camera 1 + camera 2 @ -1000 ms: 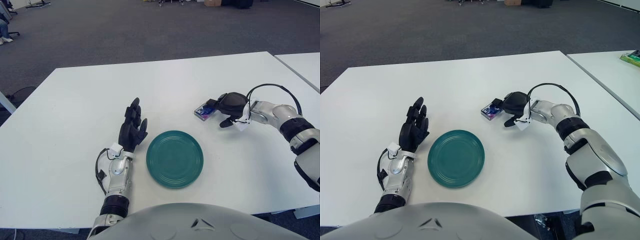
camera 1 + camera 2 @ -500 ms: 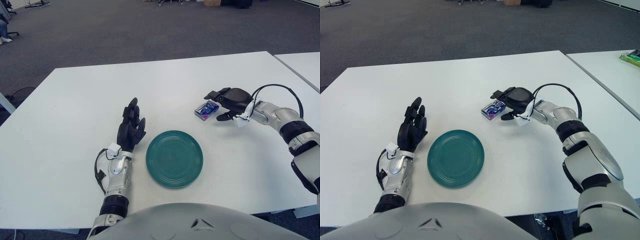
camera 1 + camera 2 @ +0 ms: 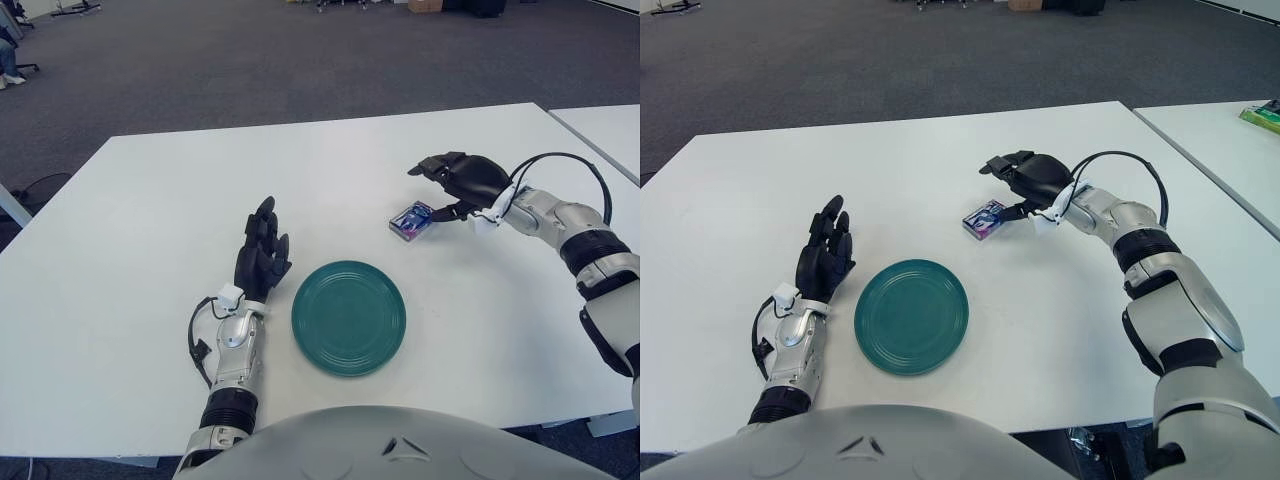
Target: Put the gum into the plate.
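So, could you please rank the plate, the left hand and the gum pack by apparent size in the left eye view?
1. plate
2. left hand, open, left of the plate
3. gum pack, farther from the camera, yet plainly smallest

Carpeted office: white tables (image 3: 150, 250), grey carpet (image 3: 250, 60)

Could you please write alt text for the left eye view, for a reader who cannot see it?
A small gum pack lies on a white table, with the robot's right hand raised just beyond it, fingers open and holding nothing. A green plate sits nearer the robot, with nothing on it, and the left hand shows beside the plate's left edge, fingers extended.
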